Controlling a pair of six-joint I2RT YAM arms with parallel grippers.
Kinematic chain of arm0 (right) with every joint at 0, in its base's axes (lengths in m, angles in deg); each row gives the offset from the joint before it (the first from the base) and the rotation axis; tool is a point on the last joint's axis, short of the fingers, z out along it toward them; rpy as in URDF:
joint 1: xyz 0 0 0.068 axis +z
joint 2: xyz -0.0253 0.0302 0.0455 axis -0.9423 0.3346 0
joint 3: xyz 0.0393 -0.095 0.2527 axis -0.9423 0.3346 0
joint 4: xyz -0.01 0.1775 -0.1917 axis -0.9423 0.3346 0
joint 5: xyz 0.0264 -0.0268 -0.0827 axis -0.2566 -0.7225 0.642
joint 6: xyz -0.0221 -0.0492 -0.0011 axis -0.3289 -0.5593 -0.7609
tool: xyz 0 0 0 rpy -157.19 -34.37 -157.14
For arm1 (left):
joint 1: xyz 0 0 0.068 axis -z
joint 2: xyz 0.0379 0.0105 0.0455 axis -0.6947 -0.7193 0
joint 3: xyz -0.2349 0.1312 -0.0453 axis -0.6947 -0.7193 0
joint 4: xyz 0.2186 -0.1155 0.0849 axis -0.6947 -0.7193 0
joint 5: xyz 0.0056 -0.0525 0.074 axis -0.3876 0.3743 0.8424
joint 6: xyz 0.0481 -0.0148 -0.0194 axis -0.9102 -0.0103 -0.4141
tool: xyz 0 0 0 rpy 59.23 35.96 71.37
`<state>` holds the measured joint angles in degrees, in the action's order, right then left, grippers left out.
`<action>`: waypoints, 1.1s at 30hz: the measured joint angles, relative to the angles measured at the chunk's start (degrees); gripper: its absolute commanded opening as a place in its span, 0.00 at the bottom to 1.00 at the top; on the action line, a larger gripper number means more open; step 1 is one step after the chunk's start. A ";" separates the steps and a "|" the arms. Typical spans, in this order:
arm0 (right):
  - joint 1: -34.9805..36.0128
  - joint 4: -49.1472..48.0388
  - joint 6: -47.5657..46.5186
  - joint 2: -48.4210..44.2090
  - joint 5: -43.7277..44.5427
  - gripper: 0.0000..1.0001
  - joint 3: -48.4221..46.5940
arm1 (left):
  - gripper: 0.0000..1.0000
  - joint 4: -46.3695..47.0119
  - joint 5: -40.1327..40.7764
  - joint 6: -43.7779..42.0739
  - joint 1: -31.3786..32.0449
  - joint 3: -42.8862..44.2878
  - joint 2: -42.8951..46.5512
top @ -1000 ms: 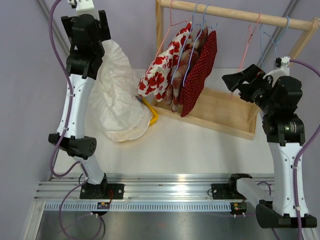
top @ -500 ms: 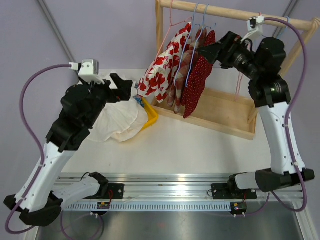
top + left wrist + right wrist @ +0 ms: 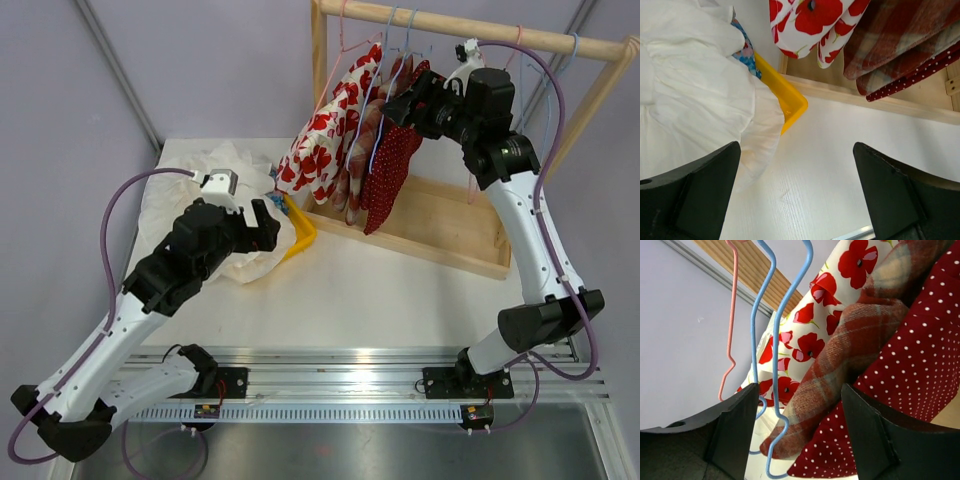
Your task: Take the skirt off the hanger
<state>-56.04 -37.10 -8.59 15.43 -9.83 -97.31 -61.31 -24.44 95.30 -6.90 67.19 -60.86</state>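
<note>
Three skirts hang on wire hangers from the wooden rail (image 3: 480, 32): a white poppy-print skirt (image 3: 320, 140), a plaid skirt (image 3: 362, 135) and a red polka-dot skirt (image 3: 393, 170). My right gripper (image 3: 400, 105) is partly open and closing, right beside their upper parts. In the right wrist view the plaid skirt (image 3: 850, 345) and a blue hanger (image 3: 777, 340) lie between the open jaws (image 3: 797, 425), with the polka-dot skirt (image 3: 910, 375) beside them. My left gripper (image 3: 262, 225) is open and empty, well above the table and a white garment (image 3: 190, 200).
A yellow basket (image 3: 300, 225) lies at the white garment's edge, against the wooden rack base (image 3: 450, 235). It also shows in the left wrist view (image 3: 782, 97). Empty pink and blue hangers (image 3: 500, 70) hang further right on the rail. A wooden post (image 3: 319, 60) stands at the left.
My left arm came down from high up toward the table by the white garment. My right arm swung left to the hanging skirts.
</note>
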 measured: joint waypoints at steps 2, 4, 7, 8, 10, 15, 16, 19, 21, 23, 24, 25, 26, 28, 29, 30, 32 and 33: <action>0.70 -0.42 0.00 0.96 0.50 0.72 -0.74 | 0.99 -0.15 -0.04 0.39 0.33 -0.83 0.83; 1.25 -1.03 0.02 1.81 1.01 0.64 -1.07 | 0.99 -0.22 -0.09 0.66 0.48 -1.03 1.44; 1.66 -1.46 0.04 2.80 1.46 0.59 -1.09 | 0.99 0.02 -0.11 0.79 0.59 -1.03 1.88; 1.73 -1.49 0.02 3.15 1.66 0.58 -1.16 | 0.99 0.04 -0.11 0.79 0.59 -1.03 1.88; 1.86 -1.55 0.04 3.82 1.99 0.55 -1.44 | 0.99 0.04 -0.13 0.79 0.74 -1.03 1.88; 2.34 -2.49 0.04 5.14 2.75 0.37 -2.14 | 0.99 0.52 -0.17 0.79 0.96 -1.51 1.88; 2.45 -2.78 0.24 5.31 2.84 0.36 -2.16 | 0.99 0.63 -0.17 0.79 1.07 -1.84 1.88; 2.75 -2.89 0.42 5.66 2.91 0.23 -2.21 | 0.99 0.68 -0.22 0.79 1.42 -2.78 1.88; 3.02 -3.28 0.79 5.88 2.93 0.06 -2.23 | 0.99 0.68 -0.28 0.79 1.66 -2.99 1.86; 3.21 -3.52 0.63 6.05 2.89 0.00 -2.47 | 0.99 0.96 -0.35 0.79 1.97 -2.99 1.86; 3.28 -3.43 0.68 6.16 2.89 0.00 -2.89 | 0.99 1.16 -0.35 0.79 2.10 -2.99 1.86; 3.39 -3.28 0.74 6.16 2.89 0.00 -3.15 | 0.99 1.27 -0.37 0.79 2.25 -2.99 1.86; 3.50 -2.86 0.74 6.16 2.91 0.00 -3.45 | 0.99 1.29 -0.39 0.79 2.45 -2.99 1.75; 3.65 -1.79 0.70 6.14 3.04 0.00 -4.09 | 0.99 1.27 -0.57 0.70 3.06 -2.91 1.46; 3.74 -0.94 0.46 6.01 3.52 0.00 -4.46 | 0.99 0.94 -0.59 0.57 3.48 -2.49 0.90; 3.76 0.11 0.20 5.81 4.09 0.00 -4.94 | 0.99 0.46 -0.52 0.39 4.17 -1.49 -0.04; 3.76 2.12 -0.42 4.68 5.55 0.00 -5.27 | 0.99 0.15 -0.50 -0.24 5.81 1.18 -2.56; 3.76 3.56 -0.72 3.80 6.36 0.00 -5.33 | 0.99 -0.13 -0.42 -0.66 6.86 3.13 -4.26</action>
<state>-52.28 -33.54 -9.31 19.23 -3.47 -102.64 -61.44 -24.86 94.64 -0.04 70.31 -65.12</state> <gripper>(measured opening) 0.022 0.987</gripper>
